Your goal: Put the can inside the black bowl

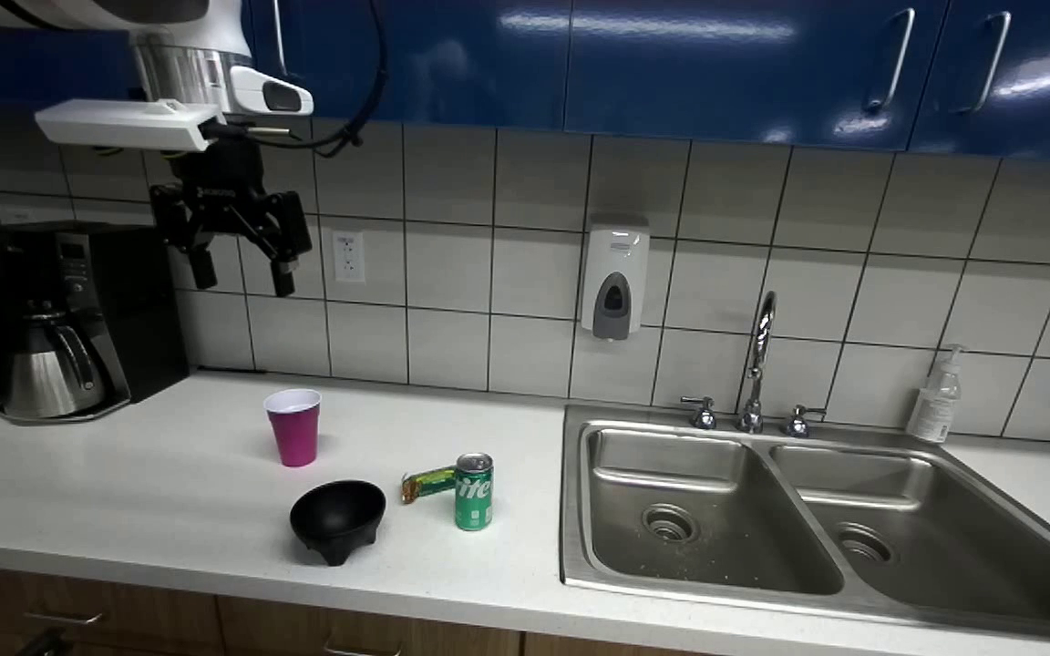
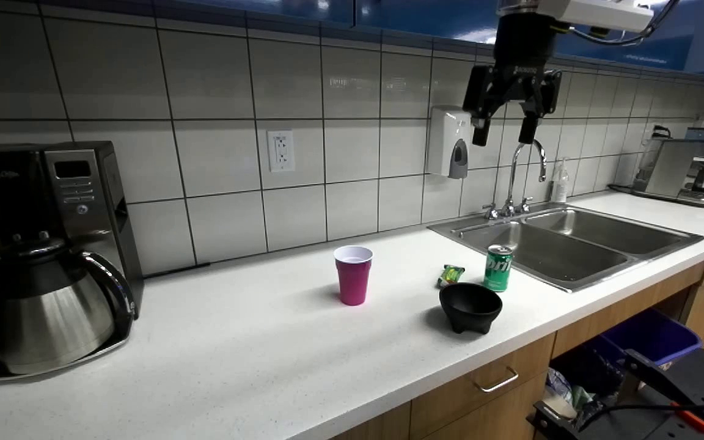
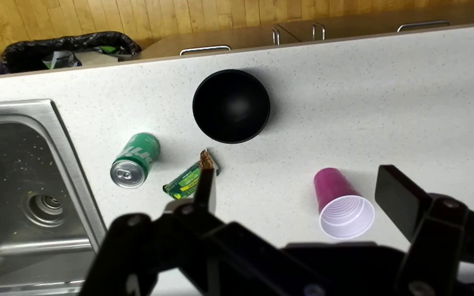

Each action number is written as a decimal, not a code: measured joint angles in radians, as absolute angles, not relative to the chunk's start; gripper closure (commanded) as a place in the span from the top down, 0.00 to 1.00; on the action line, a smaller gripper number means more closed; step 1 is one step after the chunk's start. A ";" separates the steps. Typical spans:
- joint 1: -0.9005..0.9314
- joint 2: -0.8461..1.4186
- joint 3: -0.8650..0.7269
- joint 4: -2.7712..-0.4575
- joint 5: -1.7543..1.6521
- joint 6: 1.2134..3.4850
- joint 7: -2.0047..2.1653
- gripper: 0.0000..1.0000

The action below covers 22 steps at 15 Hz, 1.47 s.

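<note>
**While the can (image 1: 474, 497) stands apart from the black bowl (image 1: 338, 517), the gripper (image 1: 243, 278) hangs overhead**

Where the counter (image 1: 169, 492) nears its front edge in an exterior view, the black bowl sits upright, its dark inside in plain sight. The can stands upright to its right, between it and the sink (image 1: 572, 510), a slim green cylinder with white lettering and a silvery top; a green wrapper (image 1: 429, 483) lies partly hidden behind it. Farther toward the back edge stands a pink cup (image 1: 294, 437), white within. At the back left, a steel carafe (image 1: 46, 383) keeps its contents hidden. The gripper's two fingers (image 1: 283, 278) are spread, tiled wall (image 1: 452, 264) showing between them.

In an exterior view with a blue bin (image 2: 651, 335) below the counter's front edge, the black bowl shows short feet; the can stands just beyond it.

As the wrist view looks down, the black bowl lies nearest the front edge, a pale sheen at its bottom; the can, its pull tab visible, stands nearer the sink. The sink's basin is pale-specked, and a black-lined bin (image 3: 117, 39) beyond the edge holds crumpled packaging (image 3: 62, 59). Between the parted fingers shows the pink cup's ribbed white inside.
</note>
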<state>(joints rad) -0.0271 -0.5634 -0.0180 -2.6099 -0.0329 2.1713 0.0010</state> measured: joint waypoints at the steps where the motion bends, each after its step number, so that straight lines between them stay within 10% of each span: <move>1: -0.035 -0.553 -0.022 -2.613 -0.036 2.192 0.001 1.00; 22: -0.139 -0.091 -0.133 -2.483 -0.048 2.526 0.001 1.00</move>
